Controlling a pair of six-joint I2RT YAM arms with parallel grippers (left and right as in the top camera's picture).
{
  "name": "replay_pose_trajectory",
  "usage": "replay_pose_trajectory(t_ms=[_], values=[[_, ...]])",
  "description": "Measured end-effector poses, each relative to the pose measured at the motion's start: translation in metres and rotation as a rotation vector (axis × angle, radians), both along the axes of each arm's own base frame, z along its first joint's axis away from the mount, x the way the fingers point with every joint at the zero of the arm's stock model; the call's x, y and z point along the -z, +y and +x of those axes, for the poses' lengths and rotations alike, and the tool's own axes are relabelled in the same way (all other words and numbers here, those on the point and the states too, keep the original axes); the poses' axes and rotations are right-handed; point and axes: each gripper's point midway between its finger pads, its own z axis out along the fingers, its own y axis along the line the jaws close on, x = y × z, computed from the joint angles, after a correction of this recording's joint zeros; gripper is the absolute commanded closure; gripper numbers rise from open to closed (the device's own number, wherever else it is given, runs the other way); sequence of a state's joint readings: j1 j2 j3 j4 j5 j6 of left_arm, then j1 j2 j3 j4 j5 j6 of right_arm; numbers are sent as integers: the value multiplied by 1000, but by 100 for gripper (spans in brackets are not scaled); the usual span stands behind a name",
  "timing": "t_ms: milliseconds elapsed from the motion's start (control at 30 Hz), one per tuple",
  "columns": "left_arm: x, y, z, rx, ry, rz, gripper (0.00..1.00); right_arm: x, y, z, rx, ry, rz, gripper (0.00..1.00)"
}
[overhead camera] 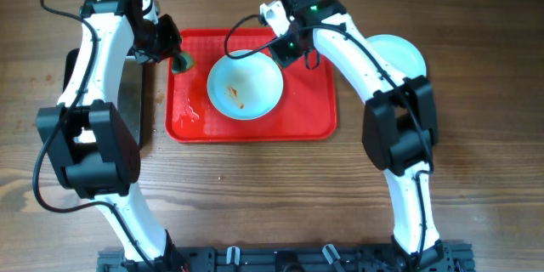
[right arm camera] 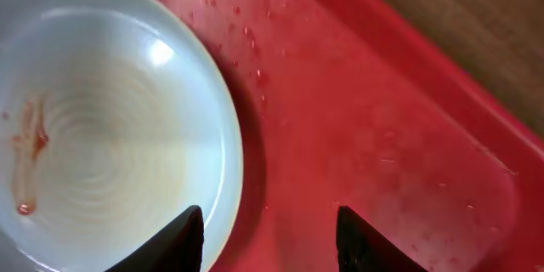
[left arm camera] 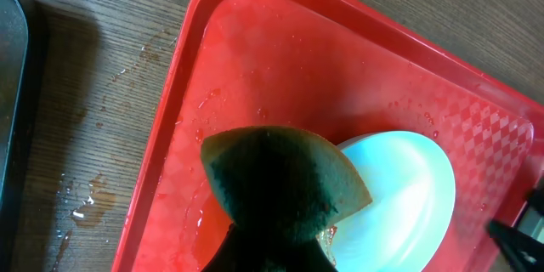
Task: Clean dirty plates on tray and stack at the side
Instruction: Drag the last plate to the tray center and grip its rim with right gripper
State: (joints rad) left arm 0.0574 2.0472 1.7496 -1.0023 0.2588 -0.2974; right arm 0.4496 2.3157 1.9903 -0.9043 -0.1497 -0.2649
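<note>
1. Between the jaws of the left gripper (overhead camera: pixel 176 58) a dark green sponge (left arm camera: pixel 276 183) is clamped. The sponge is folded to a rounded wedge, and its lower part is hidden by the dark fingers.
2. The sponge is held over the left part of the tray (overhead camera: pixel 310 110), just beside the left rim of the dirty plate (right arm camera: pixel 102 119). Sponge and plate do not touch.
3. The jaws of the right gripper (right arm camera: pixel 268 240) are kept apart, with nothing clamped. One of the fingers (right arm camera: pixel 174 242) is seen over the plate's right side and the other over bare red tray, so the plate's rim lies between them. Contact with the rim cannot be told.
4. The dirty plate is set flat near the middle of the tray. It is pale mint-green with a whitish centre, and an orange-brown sauce streak (right arm camera: pixel 30 149) is seen on its inside.
5. The tray is laid on the table (overhead camera: pixel 255 195) towards the middle of the far edge, and water drops are scattered over its red surface.
6. A side plate (overhead camera: pixel 399 51) is placed off the tray towards the far right corner, partly covered by the right arm. Whether more plates lie under it cannot be told.
7. A black pan (overhead camera: pixel 136 102) is placed just beside the tray's left rim, towards the left edge. Small water puddles (left arm camera: pixel 81 204) are seen on the wood between pan and tray.
</note>
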Motion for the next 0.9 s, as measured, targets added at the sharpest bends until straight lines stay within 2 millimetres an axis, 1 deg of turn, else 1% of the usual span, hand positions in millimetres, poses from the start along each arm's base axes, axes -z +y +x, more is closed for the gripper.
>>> replay_pose_trajectory(t_ms=[133, 200, 367, 433, 467, 533, 567, 600, 633, 733, 800, 833, 900], values=[[0, 0, 0, 0, 0, 0, 96, 14, 4, -4, -38, 31, 9, 61], [0, 0, 0, 0, 0, 0, 96, 20, 4, -5, -41, 41, 4, 62], [-1, 0, 3, 0, -11, 1, 96, 21, 6, -5, -64, 36, 11, 65], [-1, 0, 3, 0, -13, 1, 96, 28, 6, -5, -66, 45, 6, 69], [-1, 0, 3, 0, -14, 1, 96, 36, 5, -6, -66, 59, 0, 70], [-1, 0, 3, 0, -14, 1, 96, 49, 5, -8, -66, 80, -9, 76], [-1, 0, 3, 0, -14, 1, 96, 50, 5, -7, -68, 75, -8, 81], [-1, 0, 3, 0, -14, 1, 96, 50, 6, -6, -69, 72, -7, 91], [-1, 0, 3, 0, -14, 1, 96, 50, 6, -5, -69, 68, -6, 96], [-1, 0, 3, 0, -14, 1, 96, 48, 7, -3, -32, 69, 6, 96], [-1, 0, 3, 0, -15, 1, 96, 48, 3, -8, 16, 105, -8, 96], [-1, 0, 3, 0, -14, 1, 96, 48, -1, -14, 61, 141, -20, 95], [-1, 0, 3, 0, -14, 1, 96, 47, -14, -33, 167, 244, -64, 96]])
